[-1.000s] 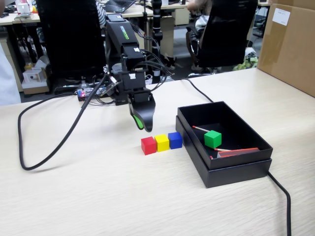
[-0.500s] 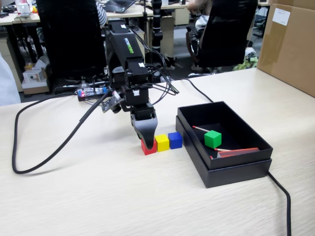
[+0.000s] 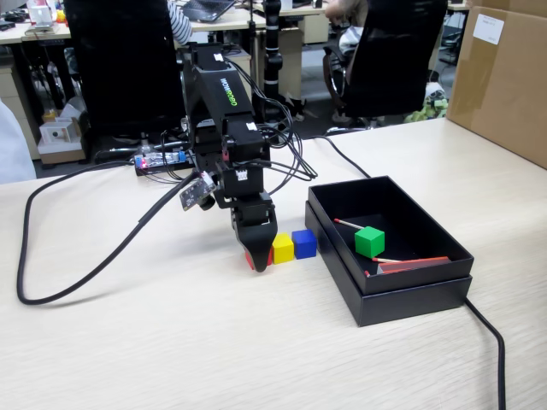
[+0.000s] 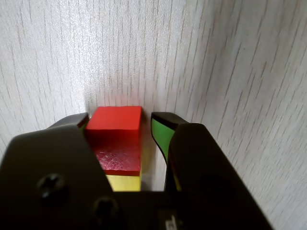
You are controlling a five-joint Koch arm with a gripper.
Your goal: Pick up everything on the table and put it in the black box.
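- The black robot arm's gripper (image 3: 259,259) points straight down at the big, light beige wood-grain table (image 3: 171,342), about in the middle of the table in the fixed view.
- In the wrist view, the small red matte cube (image 4: 116,125) sits between the two black jaws of the gripper (image 4: 120,124).
- The left jaw touches the red cube. There is a thin gap between the cube and the right jaw, so the jaws are a little apart and not squeezing it tight.
- In the fixed view only a bit of the red cube (image 3: 249,259) peeks out behind the gripper tip.
- The small yellow cube (image 3: 283,248) sits on the table just right of the gripper, and the small blue cube (image 3: 303,243) touches its right side.
- The flat black cardboard box (image 3: 410,290) sits in its lid near the table's right edge, close to the blue cube.
- The small green cube (image 3: 369,241) lies inside the black box.
- Thin matchsticks (image 3: 349,224) lie in the box too.
- A thick black cable (image 3: 77,273) loops toward the table's left edge.
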